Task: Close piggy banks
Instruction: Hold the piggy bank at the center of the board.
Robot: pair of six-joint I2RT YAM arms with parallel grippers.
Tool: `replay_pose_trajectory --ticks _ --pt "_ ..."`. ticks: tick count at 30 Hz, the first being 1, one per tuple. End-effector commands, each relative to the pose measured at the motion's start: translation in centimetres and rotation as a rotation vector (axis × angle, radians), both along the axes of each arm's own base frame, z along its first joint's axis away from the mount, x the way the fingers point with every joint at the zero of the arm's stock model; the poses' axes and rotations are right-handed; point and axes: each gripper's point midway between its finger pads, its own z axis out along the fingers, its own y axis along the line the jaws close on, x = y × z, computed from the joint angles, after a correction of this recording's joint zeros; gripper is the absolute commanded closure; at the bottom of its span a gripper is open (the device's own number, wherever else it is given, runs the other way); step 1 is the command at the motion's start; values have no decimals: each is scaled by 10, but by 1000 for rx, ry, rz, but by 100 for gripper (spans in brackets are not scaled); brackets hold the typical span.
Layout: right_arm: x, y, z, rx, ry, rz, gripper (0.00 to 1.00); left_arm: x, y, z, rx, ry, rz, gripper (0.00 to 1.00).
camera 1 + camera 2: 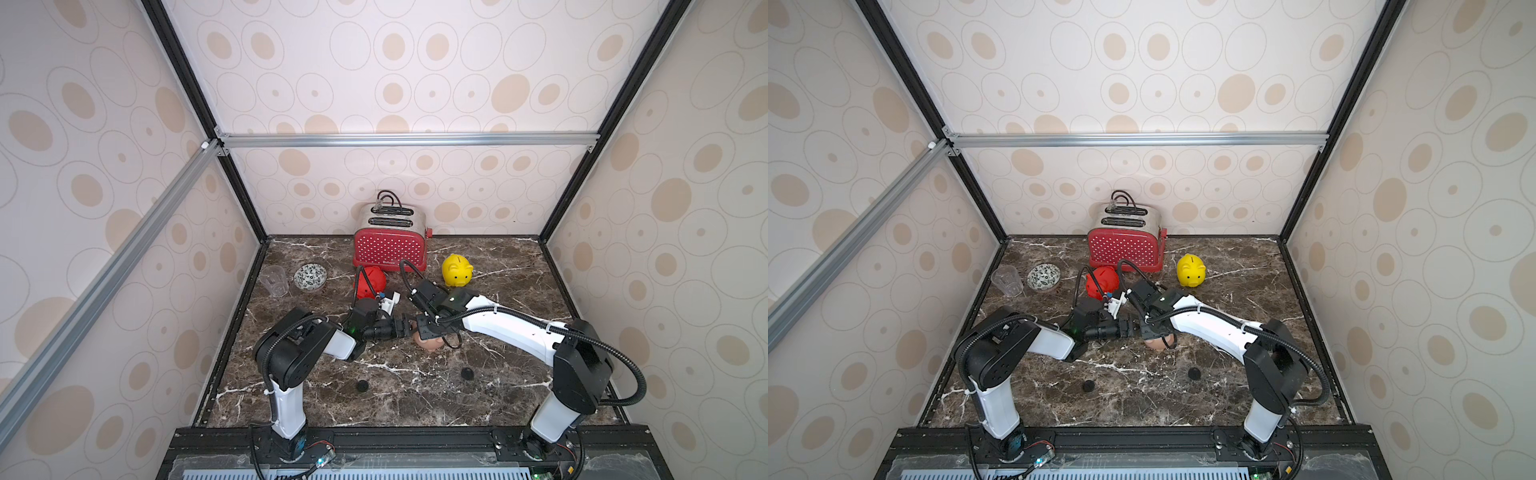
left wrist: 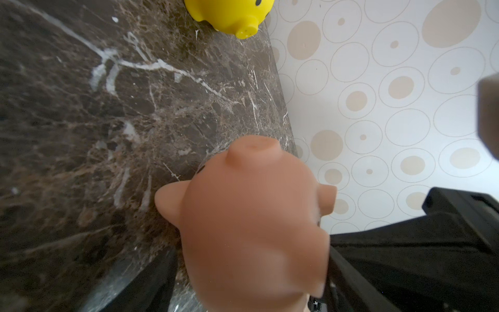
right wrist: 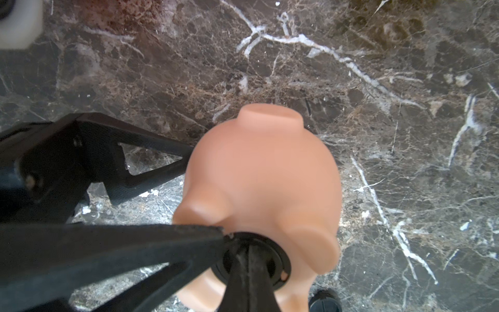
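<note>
1. The step in hand looks like plugging the peach pig [image 3: 264, 175]: the right end effector [image 3: 249, 251] is pinched narrow on a black plug [image 3: 280, 267] set at the belly hole.
2. The left end effector [image 2: 251, 256] clasps the pig's body wide, holding it at mid-desk [image 1: 415, 399].
3. The next move likely calls for the right end effector to open and let go of the plug.
4. The pig is smooth, rounded peach plastic with stubby legs and snout.
5. The red pig [image 1: 372, 280] and yellow pig [image 1: 457, 270] sit near the toaster [image 1: 388, 249]. Two spare plugs [image 1: 362, 385] lie nearer the front.
</note>
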Motion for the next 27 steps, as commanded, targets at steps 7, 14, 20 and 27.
replay_pose_trajectory --ticks 7,14,20,27 --pt "-4 -6 3 -22 26 -18 100 -3 1 19 10 -38 -4 17" --pt "-5 -3 6 -11 37 -8 90 -4 7 26 56 -68 0 13" --pt "-4 0 13 1 30 -2 83 -4 12 24 96 -74 12 12" --pt "-4 -3 23 2 12 -3 80 -7 16 27 118 -87 17 12"
